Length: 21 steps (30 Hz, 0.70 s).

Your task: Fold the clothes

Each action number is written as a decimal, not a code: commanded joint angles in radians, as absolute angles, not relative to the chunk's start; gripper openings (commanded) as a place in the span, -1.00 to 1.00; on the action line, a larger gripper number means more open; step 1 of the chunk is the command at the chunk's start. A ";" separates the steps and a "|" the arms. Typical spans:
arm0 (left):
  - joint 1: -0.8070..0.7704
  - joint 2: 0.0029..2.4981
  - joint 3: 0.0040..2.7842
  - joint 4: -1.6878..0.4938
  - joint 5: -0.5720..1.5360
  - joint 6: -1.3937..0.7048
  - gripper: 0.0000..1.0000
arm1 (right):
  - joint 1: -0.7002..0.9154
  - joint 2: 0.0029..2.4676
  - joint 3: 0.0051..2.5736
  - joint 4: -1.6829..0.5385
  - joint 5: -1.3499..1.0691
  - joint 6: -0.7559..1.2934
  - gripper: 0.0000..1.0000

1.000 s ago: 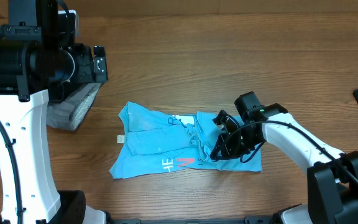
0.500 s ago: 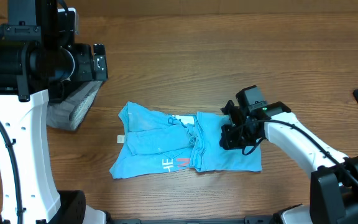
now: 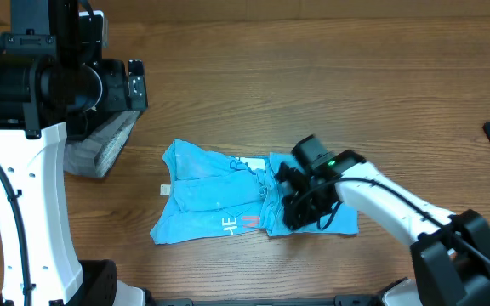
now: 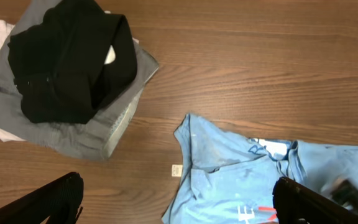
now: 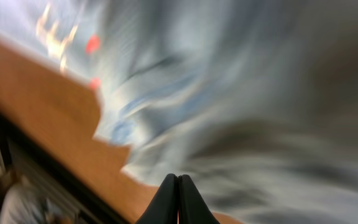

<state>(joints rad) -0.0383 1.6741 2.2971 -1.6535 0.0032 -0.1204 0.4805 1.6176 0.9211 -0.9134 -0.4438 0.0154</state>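
Here's the sky-blue T-shirt (image 3: 215, 200), crumpled mid-counter (image 3: 313, 76) toward the near edge, with white and red lettering showing along its near hem. Down on the shirt's right half sits the right gripper (image 3: 293, 211), its fingers pressed tip to tip in the wrist view. The blur hides whether any cloth is pinched between them. Up high, the left gripper (image 4: 178, 184) hangs with its fingers spread wide. Over toward the far-left corner there's a pile: a black garment (image 4: 67, 62) on top of a grey garment (image 4: 126, 115), and white cloth (image 4: 2, 31) peeking out at the edge.
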 commanded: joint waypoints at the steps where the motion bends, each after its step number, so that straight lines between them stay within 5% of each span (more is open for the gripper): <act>1: -0.033 1.676 2.304 -1.660 0.027 -0.113 1.00 | 0.341 1.560 0.991 -0.923 -0.376 0.099 -0.80; 3: -0.033 1.676 2.296 -1.665 0.042 -0.113 1.00 | 0.246 1.559 1.006 -0.926 -0.390 0.105 -0.26; 7: -0.033 1.676 2.258 -1.670 0.082 -0.113 1.00 | 0.060 1.559 1.008 -0.927 -0.456 0.070 0.18; 21: -0.033 1.680 2.101 -1.595 0.105 -0.112 1.00 | -0.081 1.599 0.879 -0.842 -0.325 0.165 0.38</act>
<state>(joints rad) -0.0383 1.6787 2.1052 -1.6035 0.0841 -0.1204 -0.0780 1.5845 0.9073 -0.8490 -0.3500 0.1299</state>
